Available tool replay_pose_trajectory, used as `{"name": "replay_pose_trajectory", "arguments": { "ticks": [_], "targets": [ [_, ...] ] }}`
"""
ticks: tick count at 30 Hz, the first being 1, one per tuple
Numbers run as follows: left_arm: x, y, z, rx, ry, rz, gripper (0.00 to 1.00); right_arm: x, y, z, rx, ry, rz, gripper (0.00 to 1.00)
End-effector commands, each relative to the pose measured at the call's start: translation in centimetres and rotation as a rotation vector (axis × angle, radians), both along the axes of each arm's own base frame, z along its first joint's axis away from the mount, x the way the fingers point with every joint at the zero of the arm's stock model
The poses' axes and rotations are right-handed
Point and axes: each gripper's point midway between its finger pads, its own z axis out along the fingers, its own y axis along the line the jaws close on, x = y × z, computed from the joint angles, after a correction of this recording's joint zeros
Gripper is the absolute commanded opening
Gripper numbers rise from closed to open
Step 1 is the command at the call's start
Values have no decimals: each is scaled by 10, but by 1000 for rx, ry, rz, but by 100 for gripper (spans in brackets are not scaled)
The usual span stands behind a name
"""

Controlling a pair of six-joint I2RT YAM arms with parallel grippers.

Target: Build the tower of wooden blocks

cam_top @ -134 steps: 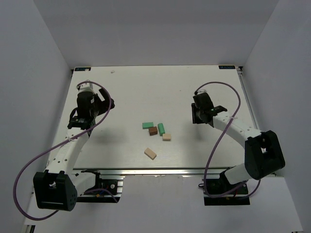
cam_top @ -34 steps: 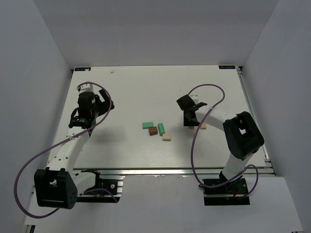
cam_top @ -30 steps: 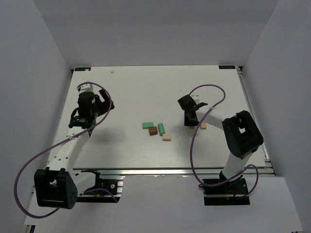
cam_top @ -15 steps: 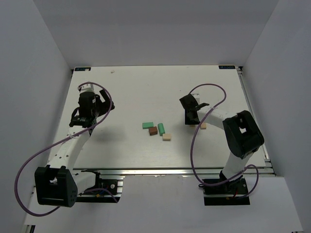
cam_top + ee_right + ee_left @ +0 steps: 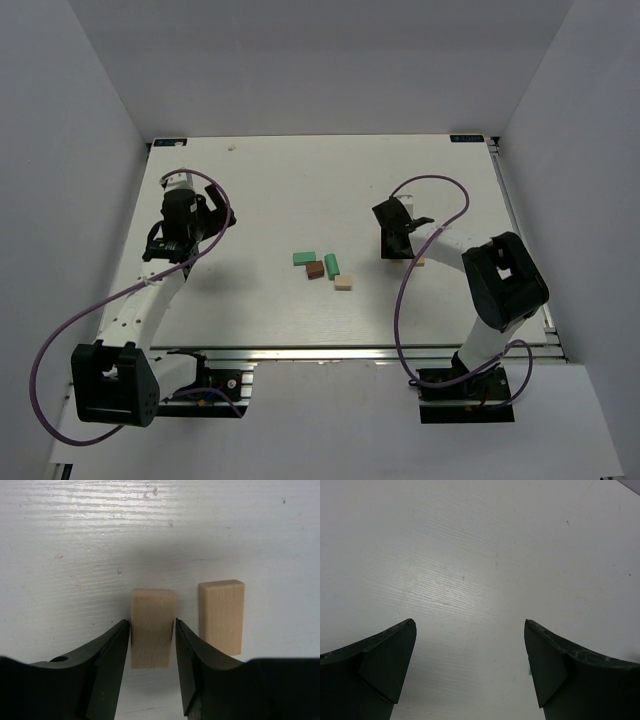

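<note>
The tan block (image 5: 152, 617), flanked closely by the right claw (image 5: 151, 626) (pinched or freed cannot be told), should be kept parallel to its neighbour (image 5: 221, 615); the left claw (image 5: 469, 625) is spread.

No legible text, brand, number or sign in any view. Small dark tag (image 5: 168, 141) at far-left corner of surface (image 5: 280, 190): print too small to read. Second tag (image 5: 466, 137) at far-right corner: same finding, unreadable.
</note>
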Motion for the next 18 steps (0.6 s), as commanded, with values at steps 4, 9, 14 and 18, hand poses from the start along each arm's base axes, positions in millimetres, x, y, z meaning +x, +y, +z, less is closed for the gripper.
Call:
{"name": "replay_pose_trajectory", "arguments": {
  "ticks": [4,9,14,18],
  "targets": [
    [-1,1,5,4,-14,1,98,-16,-16,-4,-45,39,-13,52],
    [-1,1,5,2,-14,0,98,-16,-15,2,-33,28,-9,53],
    [0,0,4,3,-11,-3,98,-17,-13,6,-19,16,5,45],
    [-1,0,4,1,-11,-2,98,-18,-11,6,-8,16,18,45]
  ]
}}
